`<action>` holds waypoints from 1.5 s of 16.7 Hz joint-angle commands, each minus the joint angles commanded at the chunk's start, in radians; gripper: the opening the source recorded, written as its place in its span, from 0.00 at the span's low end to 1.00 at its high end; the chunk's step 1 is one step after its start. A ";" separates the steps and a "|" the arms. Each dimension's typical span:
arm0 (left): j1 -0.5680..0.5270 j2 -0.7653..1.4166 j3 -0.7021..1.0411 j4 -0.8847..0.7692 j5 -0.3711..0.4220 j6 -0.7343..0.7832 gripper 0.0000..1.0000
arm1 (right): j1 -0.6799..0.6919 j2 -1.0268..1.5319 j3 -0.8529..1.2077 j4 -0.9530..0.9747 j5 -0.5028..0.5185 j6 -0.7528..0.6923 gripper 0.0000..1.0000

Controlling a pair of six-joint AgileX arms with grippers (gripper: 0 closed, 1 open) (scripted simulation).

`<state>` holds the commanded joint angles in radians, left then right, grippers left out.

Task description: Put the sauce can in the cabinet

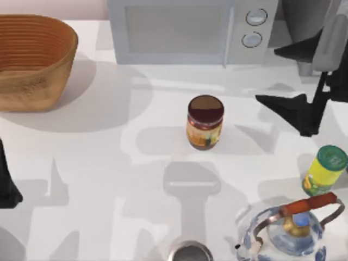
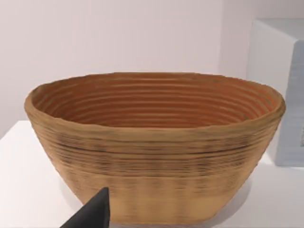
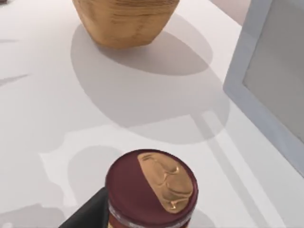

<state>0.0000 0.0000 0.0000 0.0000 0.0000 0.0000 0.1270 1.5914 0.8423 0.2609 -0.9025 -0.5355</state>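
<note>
Sauce can (image 1: 205, 122) stands upright mid-worktop (image 1: 109, 179), near the microwave (image 1: 190, 30), with the right end effector (image 1: 296, 111) to its right, fingers spread and empty. Approach step, I judge: next, close around the can. Left end effector (image 1: 8, 187) sits parked at the left edge; its grip cannot be told.

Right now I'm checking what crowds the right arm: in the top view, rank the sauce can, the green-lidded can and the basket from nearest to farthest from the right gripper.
Measured from the right gripper, at the table's right rear:
1. Green-lidded can, right edge, just nearer the front.
2. Sauce can, table's middle, only slightly farther.
3. Basket, far left rear corner.
</note>
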 joint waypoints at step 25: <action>0.000 0.000 0.000 0.000 0.000 0.000 1.00 | 0.124 0.750 0.377 0.235 -0.323 -0.062 1.00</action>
<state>0.0000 0.0000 0.0000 0.0000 0.0000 0.0000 0.2506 2.3411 1.2194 0.4963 -1.2259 -0.5977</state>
